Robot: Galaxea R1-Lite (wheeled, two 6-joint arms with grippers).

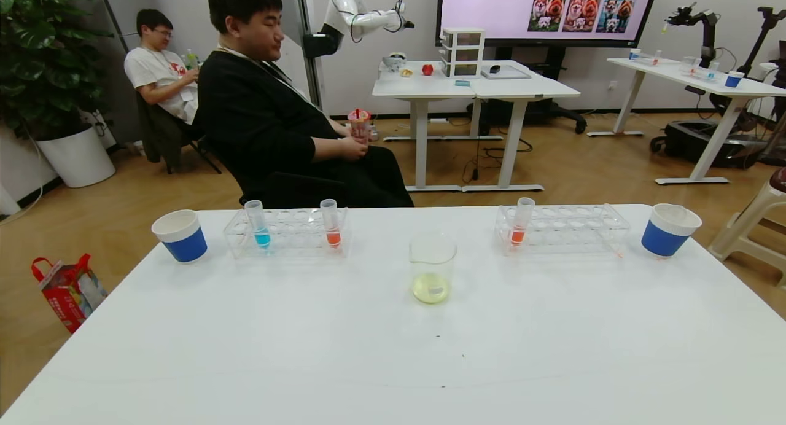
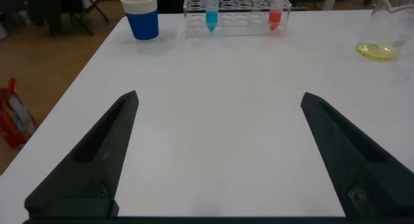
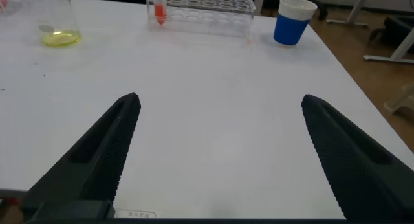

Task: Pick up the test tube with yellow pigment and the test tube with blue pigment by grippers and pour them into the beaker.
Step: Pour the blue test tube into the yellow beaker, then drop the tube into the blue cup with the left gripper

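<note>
The test tube with blue pigment (image 1: 260,225) stands upright in the left end of the left clear rack (image 1: 295,236); it also shows in the left wrist view (image 2: 211,13). The beaker (image 1: 433,265) stands at the table's middle with pale yellow liquid in its bottom. No tube with yellow liquid is in view. My left gripper (image 2: 218,96) is open and empty above bare table, short of the left rack. My right gripper (image 3: 220,97) is open and empty above bare table, short of the right rack (image 3: 207,5). Neither gripper shows in the head view.
An orange-red tube (image 1: 331,223) stands in the left rack, another (image 1: 521,222) in the right rack (image 1: 571,228). White-and-blue paper cups stand at far left (image 1: 180,236) and far right (image 1: 669,230). A seated person (image 1: 276,105) is behind the table's far edge.
</note>
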